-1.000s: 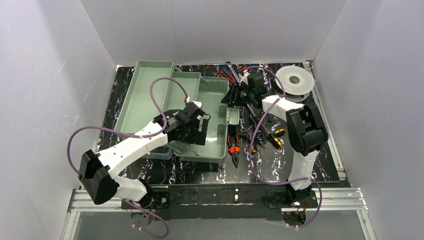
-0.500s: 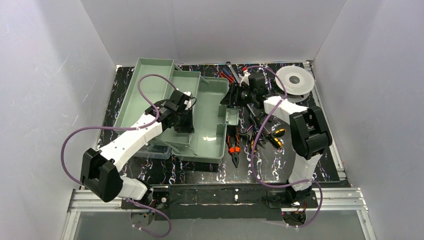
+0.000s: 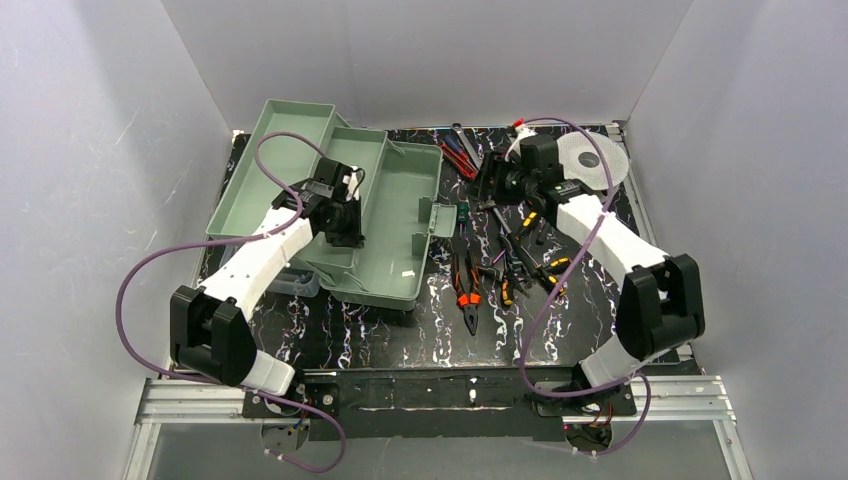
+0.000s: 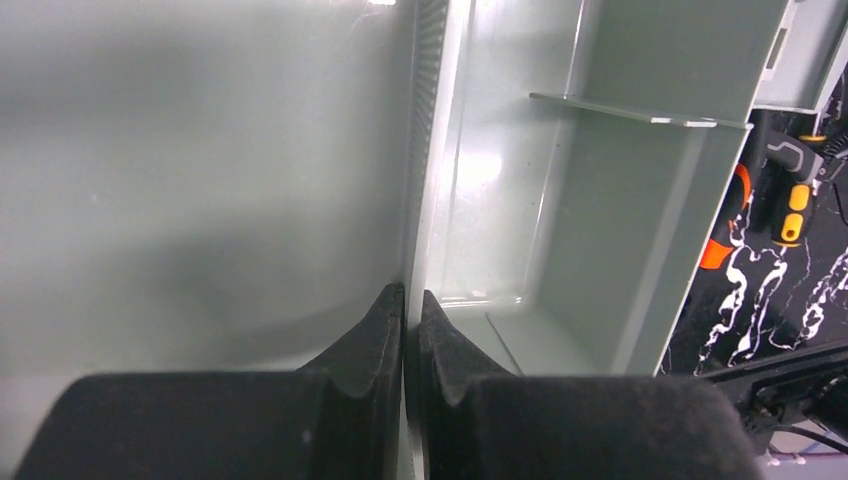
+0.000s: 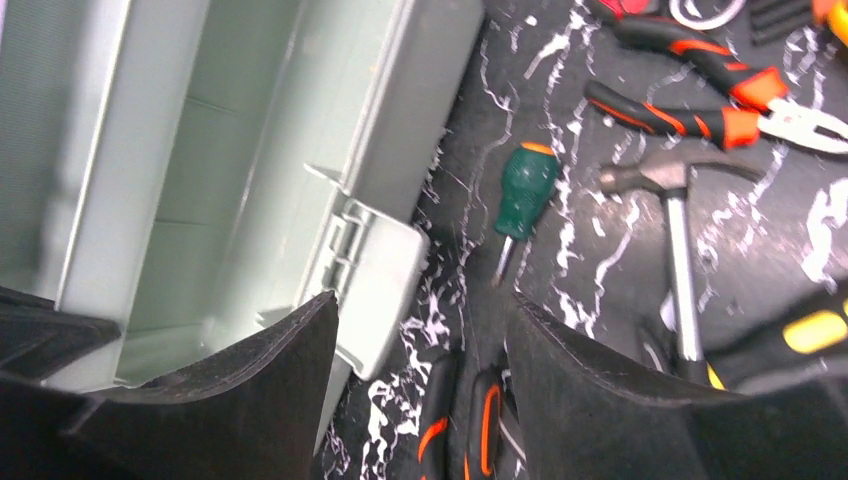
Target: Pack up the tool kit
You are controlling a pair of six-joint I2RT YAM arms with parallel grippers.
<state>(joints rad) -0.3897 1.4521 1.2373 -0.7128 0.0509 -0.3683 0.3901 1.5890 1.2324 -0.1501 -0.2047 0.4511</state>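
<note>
Left jaws pinched a thin wall of the open tool kit (image 3: 395,235) on the left of the table (image 3: 440,345), right jaws stood spread, and we feared a hard pull could tip it over.

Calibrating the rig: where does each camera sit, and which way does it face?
Top external: overhead behind the bases, looking down; left arm, right arm show.
Left wrist: faces along the left gripper, shut on a tool kit wall.
Right wrist: looks down past the open right gripper at the green screwdriver.
Shared: all see the tool kit.
</note>
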